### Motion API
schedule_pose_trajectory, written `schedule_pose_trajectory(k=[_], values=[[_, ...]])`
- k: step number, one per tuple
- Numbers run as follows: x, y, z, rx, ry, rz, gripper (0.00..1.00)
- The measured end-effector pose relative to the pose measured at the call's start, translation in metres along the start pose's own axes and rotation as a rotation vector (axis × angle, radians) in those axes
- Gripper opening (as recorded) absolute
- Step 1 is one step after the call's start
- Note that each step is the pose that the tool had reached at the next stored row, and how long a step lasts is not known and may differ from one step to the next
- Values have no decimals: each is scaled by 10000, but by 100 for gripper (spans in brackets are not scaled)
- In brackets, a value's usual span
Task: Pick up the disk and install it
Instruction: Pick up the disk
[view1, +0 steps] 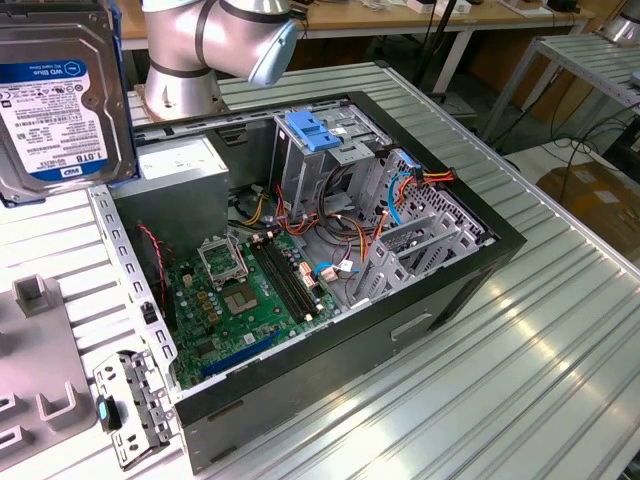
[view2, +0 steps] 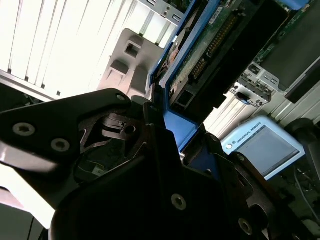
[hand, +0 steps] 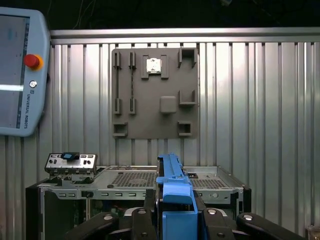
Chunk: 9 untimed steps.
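Pincer (hand: 174, 207) clamped on disk (view1: 60, 100). My black fingers (hand: 149, 204) squeeze blue carrier rail (hand: 175, 192) from both sides. Disk raised off table (view1: 560, 380), label facing exterior view, at exterior view's upper left. Well apart from open computer case (view1: 450, 300) lying on table.

Bright light streaks white glare along the ribbed aluminium table (view1: 540, 360) in the exterior view. In the second wrist view the slats beyond the black gripper fingers (view2: 150, 145) burn out to white, the fingers themselves deep in shadow. Between the fingers in the first wrist view, the blue-railed grey-metal disk (hand: 172, 192) looks soft.
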<state>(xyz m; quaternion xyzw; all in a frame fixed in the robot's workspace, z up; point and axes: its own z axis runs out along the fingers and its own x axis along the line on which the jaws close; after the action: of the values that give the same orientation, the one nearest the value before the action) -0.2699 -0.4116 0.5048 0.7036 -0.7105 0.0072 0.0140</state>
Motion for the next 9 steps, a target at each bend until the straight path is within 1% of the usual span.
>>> schedule_pose_trajectory(k=[3,8,9], values=[[10,-57,-1,-2,0,0,37],[26,-231,-2,-8,1,0,37],[29,-276,-2,-10,1,0,37]])
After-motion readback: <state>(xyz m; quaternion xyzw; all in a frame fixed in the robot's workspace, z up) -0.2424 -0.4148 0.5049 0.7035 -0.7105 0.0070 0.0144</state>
